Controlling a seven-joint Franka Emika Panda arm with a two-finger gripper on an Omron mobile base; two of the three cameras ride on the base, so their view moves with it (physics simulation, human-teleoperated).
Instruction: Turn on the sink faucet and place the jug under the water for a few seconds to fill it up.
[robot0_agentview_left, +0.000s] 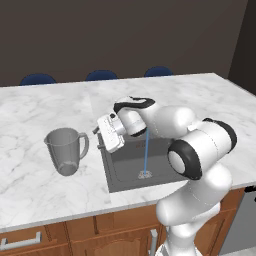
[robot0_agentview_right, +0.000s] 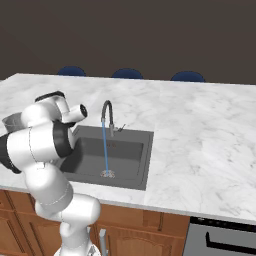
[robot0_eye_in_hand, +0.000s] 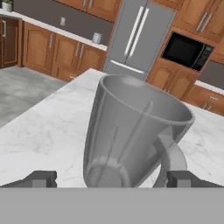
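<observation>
The jug, a translucent grey glass-like pitcher tapering to its base with a looped side handle, stands upright on the white marble table, well to the left of the dark grey rectangular recessed sink in the left base view, its handle turned toward the sink. The thin light-blue stream of water falls straight down onto the small round drain, so the faucet part of the job looks done. The white arm's tool reaches out from above the sink's left edge toward the jug, near it but not touching.

In the right base view, the slim dark grey gooseneck sink faucet stands at the back rim of the sink with the water running from its arched spout to the drain. Nothing sits under the stream, so filling has not begun.

In the hand view, the jug stands close ahead, empty, its handle on the right side. The tool has its two dark tips spread wide, one to each side of the jug's base, holding nothing.

What is left, by my reading: close on the jug, carry it over to the sink, hold it under the water briefly.
</observation>
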